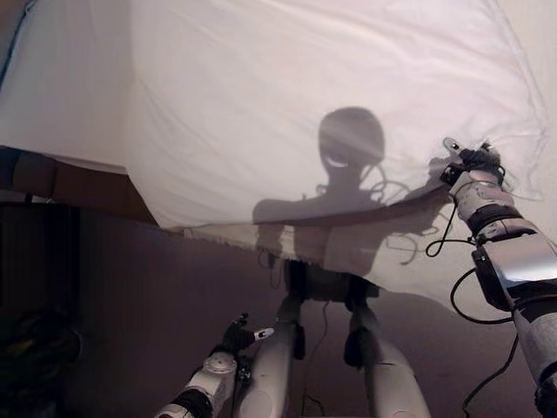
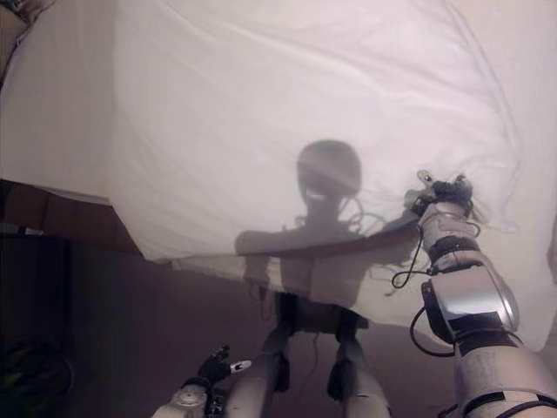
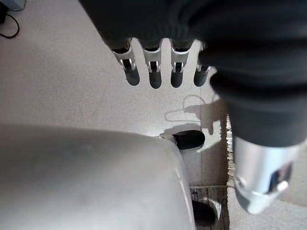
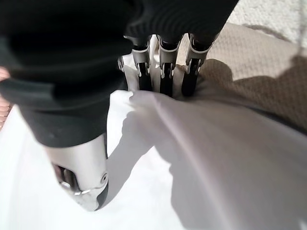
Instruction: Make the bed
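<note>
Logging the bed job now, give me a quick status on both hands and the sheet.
Right robot hand up at the white sheet's edge, fingers tucked in the cloth, grip unclear. Left robot hand beside the leg, open, idle. Sheet unfinished; no obstruction.

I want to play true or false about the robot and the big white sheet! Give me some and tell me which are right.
1. The right robot hand is up at the white sheet. True.
2. The left robot hand is grabbing the sheet too. False: it hangs beside the robot's leg, holding nothing, fingers relaxed.
3. The sheet is blue with stripes. False: it is plain white.
4. The right robot hand's fingers press into a fold of the sheet. True.
5. A pillow lies on top of the sheet. False: no pillow lies there, just the sheet with creases.
</note>
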